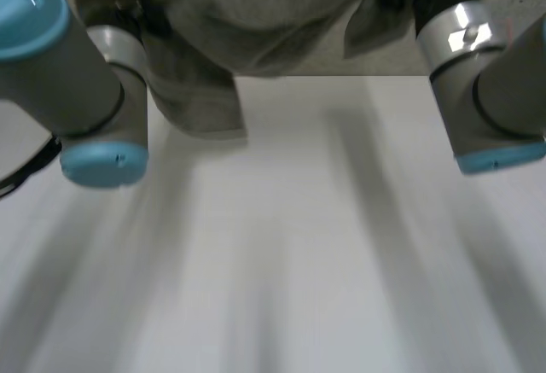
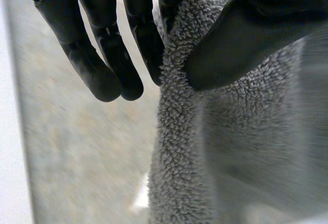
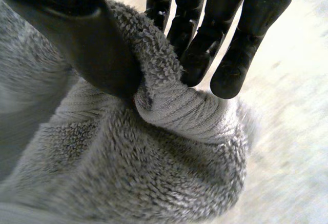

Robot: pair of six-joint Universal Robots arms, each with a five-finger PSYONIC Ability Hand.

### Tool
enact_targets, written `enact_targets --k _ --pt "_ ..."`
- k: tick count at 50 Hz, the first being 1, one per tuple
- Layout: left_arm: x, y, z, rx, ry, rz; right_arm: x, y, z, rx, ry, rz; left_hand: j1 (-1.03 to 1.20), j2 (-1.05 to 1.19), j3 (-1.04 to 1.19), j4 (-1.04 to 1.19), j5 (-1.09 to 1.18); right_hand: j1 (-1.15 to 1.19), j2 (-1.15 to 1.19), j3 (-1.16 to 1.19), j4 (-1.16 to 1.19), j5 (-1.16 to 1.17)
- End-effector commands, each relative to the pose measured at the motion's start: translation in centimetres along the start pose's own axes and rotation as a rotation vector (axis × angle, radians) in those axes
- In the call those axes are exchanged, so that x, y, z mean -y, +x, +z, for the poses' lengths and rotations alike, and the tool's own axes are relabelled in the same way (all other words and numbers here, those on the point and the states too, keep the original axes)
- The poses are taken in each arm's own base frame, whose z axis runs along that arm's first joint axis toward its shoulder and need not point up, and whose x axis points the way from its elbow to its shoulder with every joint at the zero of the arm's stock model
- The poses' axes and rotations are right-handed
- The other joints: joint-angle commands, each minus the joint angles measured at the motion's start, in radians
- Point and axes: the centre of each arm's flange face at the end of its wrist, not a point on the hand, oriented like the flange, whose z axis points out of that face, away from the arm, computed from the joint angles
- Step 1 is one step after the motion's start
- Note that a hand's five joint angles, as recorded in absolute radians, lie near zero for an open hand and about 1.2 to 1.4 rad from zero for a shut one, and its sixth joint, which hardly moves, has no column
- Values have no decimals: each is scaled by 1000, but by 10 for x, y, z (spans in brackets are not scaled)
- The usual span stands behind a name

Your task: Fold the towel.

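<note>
Black fingers [image 2: 146, 49] and thumb of the left hand [image 2: 256, 29] pinch an edge of the grey fluffy terry towel [image 2: 179, 147]. The right hand [image 3: 87, 44] clamps a bunched fold of it likewise. The towel hangs between the left arm [image 1: 77, 83] and right arm [image 1: 486, 91], at the white worktop's [image 1: 299, 245] far edge.

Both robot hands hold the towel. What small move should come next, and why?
Probably lower the towel flat onto the table. The left robot hand and right robot hand each pinch it, and it hangs bunched at the table's far edge.
</note>
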Motion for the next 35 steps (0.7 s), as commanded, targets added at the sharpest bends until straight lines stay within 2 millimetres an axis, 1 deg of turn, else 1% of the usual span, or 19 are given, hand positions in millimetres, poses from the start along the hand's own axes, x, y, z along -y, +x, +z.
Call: enact_targets --k 1,3,5,6,11,12,14,18,19,20,22,23,24,25,26,27,28,30,35 --pt "-67 4 -48 -169 -252 78 -62 -36 -45 223 -335 1 -7 -88 -145 -113 -249 209 88 78 65 123" --pt "-82 0 -61 -179 -310 97 -87 -48 -68 307 -456 -41 -7 -88 -145 -113 -249 209 88 78 65 123" --pt "-103 -8 -85 -184 -409 148 -97 -51 -79 339 -514 -67 -7 -88 -145 -113 -249 209 88 78 65 123" --pt "-104 -8 -86 -184 -409 149 -97 -51 -79 339 -514 -67 -7 -88 -145 -113 -249 209 88 78 65 123" --pt "-126 -26 -133 -224 -558 320 -116 -60 -129 513 -732 -192 -7 -88 -145 -113 -249 209 88 78 65 123" --pt "-126 -26 -133 -224 -558 320 -116 -60 -129 514 -733 -192 -7 -88 -145 -113 -249 209 88 78 65 123" --pt "-128 -29 -145 -240 -584 364 -117 -65 -154 629 -832 -239 -7 -88 -145 -113 -249 209 88 78 65 123" --pt "-112 -35 -173 -284 -605 438 -110 -65 -171 721 -903 -265 -7 -88 -145 -113 -249 204 84 73 60 118" --pt "-106 -34 -183 -313 -614 447 -104 -64 -176 756 -931 -265 -7 -88 -145 -113 -249 24 -97 -107 -120 -62" --pt "-106 -34 -183 -313 -614 447 -104 -64 -176 757 -931 -265 -7 -88 -145 -113 -249 22 -99 -109 -122 -64" --pt "-100 -32 -194 -352 -624 443 -79 -54 -176 791 -942 -228 -7 -88 -145 -113 -249 -521 -641 -652 -665 -607" --pt "-93 -29 -201 -390 -627 435 -79 -54 -176 791 -942 -228 -7 -88 -145 -113 -249 -524 -645 -655 -668 -610" --pt "-85 -26 -207 -422 -622 426 -69 -48 -173 790 -930 -202 -100 -181 -237 -206 -341 -815 -935 -945 -959 -901" --pt "-85 -26 -207 -423 -622 426 -69 -48 -173 790 -929 -201 -101 -182 -238 -207 -342 -818 -938 -948 -961 -904" --pt "-76 -24 -209 -450 -610 412 -61 -43 -167 782 -893 -175 -246 -327 -383 -352 -488 -995 -1115 -1126 -1139 -1081" --pt "-68 -22 -210 -474 -594 400 -55 -40 -158 761 -847 -144 -434 -515 -571 -540 -675 -1013 -1133 -1143 -1157 -1099" --pt "-68 -22 -210 -474 -594 400 -55 -40 -158 760 -847 -144 -436 -517 -573 -542 -677 -1013 -1133 -1143 -1157 -1099" --pt "-56 -19 -204 -497 -544 384 -47 -34 -138 693 -790 -43 -822 -903 -959 -928 -1063 -1013 -1133 -1143 -1157 -1099" --pt "-47 -15 -185 -483 -495 370 -41 -26 -115 598 -763 76 -858 -939 -995 -964 -1100 -1013 -1133 -1143 -1157 -1099"
